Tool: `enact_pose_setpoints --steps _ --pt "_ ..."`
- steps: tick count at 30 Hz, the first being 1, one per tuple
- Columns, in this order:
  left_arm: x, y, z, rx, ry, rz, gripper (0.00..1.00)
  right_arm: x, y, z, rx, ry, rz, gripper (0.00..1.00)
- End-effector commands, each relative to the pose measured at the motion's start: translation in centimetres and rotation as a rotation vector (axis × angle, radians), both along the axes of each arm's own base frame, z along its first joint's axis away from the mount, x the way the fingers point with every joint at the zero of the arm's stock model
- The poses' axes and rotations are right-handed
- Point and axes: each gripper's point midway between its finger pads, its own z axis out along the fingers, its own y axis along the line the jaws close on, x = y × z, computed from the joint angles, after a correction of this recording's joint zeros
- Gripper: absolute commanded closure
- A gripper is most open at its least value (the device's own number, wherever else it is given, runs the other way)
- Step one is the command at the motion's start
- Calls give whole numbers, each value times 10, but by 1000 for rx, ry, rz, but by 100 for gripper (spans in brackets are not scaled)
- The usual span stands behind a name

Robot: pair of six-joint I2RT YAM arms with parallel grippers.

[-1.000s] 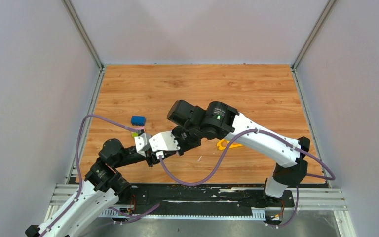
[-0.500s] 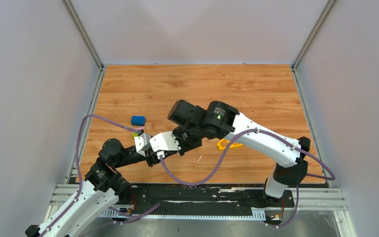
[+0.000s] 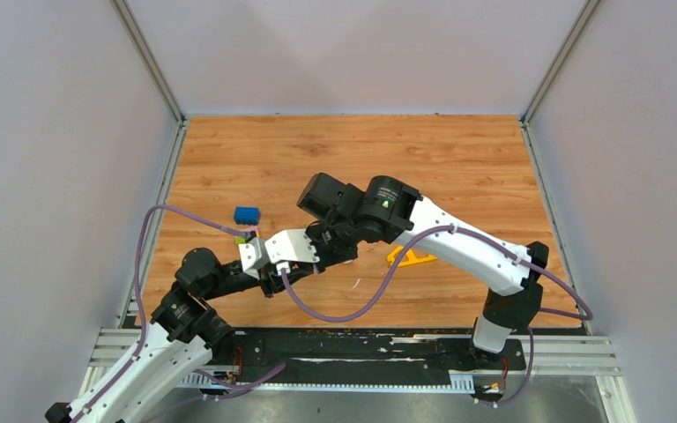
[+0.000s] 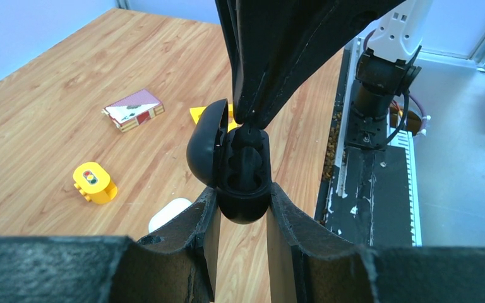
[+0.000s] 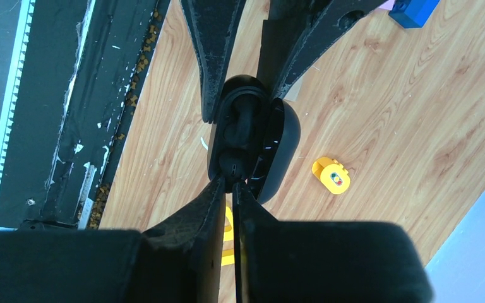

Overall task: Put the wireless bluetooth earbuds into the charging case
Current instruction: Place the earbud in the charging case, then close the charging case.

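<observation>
1. Warm wood-grain table (image 3: 361, 150), smooth and matte, boxed by plain grey walls (image 3: 44, 176) with metal corner posts (image 3: 145, 57).
2. Left claw (image 4: 243, 192) is clenched on the charging case (image 4: 240, 209), a glossy black egg-shaped shell, lid hinged open, held above the table.
3. Right claw (image 5: 232, 184), its narrow fingers nearly together, pinches a black earbud (image 4: 249, 134) at the case's mouth.
4. Lying on the wood: yellow triangle (image 3: 410, 257), blue block (image 3: 247, 214), rounded yellow brick (image 4: 93, 182).

Left arm (image 3: 196, 280) meets right arm (image 3: 463, 244) near a blue block (image 3: 247, 214).
</observation>
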Motion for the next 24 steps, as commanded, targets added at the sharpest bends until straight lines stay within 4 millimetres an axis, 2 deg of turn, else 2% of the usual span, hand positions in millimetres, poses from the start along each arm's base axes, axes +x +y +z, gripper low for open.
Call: enact_pose_setpoints --steps 1,4,7,13,16,18,21,23,24 --pt "-2 -1 14 -35 -55 -13 100 0 7 11 47 15 -6 89" --pt "-1 -1 14 -33 -53 -11 100 0 8 12 45 17 -6 84" --pt "0 -1 13 -30 -49 -8 100 -5 5 24 72 20 6 80" --pt "1 -2 12 -29 -43 -5 100 -26 -25 54 135 17 75 76" --pt "1 -2 11 -26 -39 -8 100 -25 -38 60 148 -28 83 74" --pt "1 -3 9 -22 -34 -14 100 -15 -40 64 165 -71 55 67" --pt "0 -4 9 -19 -30 -22 100 -7 -36 65 198 -34 43 46" --pt "-1 -4 9 -20 -32 -23 100 -5 -31 59 198 18 40 34" --pt "-1 -4 9 -21 -33 -25 100 -3 -28 54 186 37 36 32"
